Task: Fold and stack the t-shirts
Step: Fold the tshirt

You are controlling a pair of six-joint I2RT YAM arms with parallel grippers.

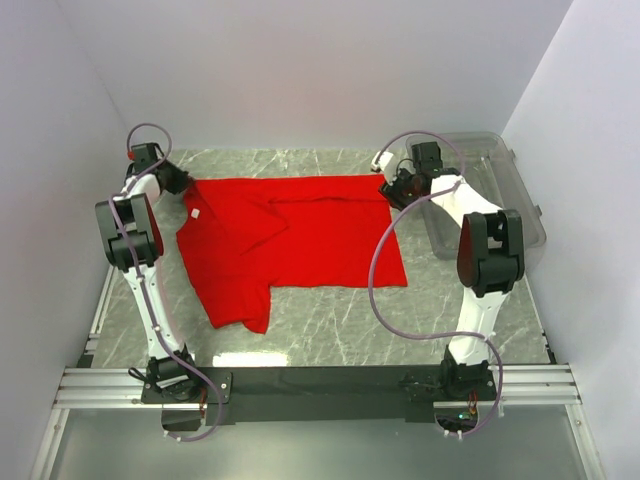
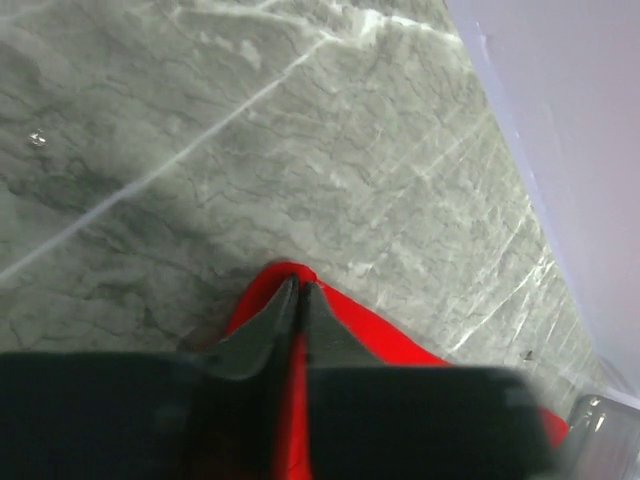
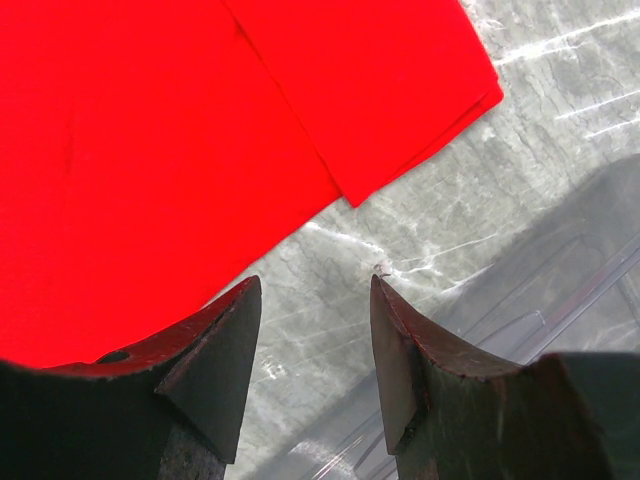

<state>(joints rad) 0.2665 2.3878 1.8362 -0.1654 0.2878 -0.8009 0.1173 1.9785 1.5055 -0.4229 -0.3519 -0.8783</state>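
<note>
Folding in hand; stacking not begun. Spread across middle of table (image 1: 330, 340): red t-shirt (image 1: 290, 245), one flap lying turned over its middle.

At 10 o'clock of cloth: left gripper (image 2: 298, 290), pinched together on corner.

At 2 o'clock: right gripper (image 3: 315, 300), fingers apart, holding nothing, over bare table just beside hem corner. Bin (image 1: 500, 190) at 3 o'clock.

Next, likely: open left to let go of its corner, then back it away, right staying open.

– Figure A, what's labelled?
– The left arm (image 1: 135, 235) and right arm (image 1: 488, 250): white links, black joint housings, a lilac cable (image 1: 378, 275) looped along each.
– And B?
– The left claw (image 2: 298, 292) and right claw (image 3: 315, 290): dark, wedge-shaped fingers (image 3: 215, 360).
</note>
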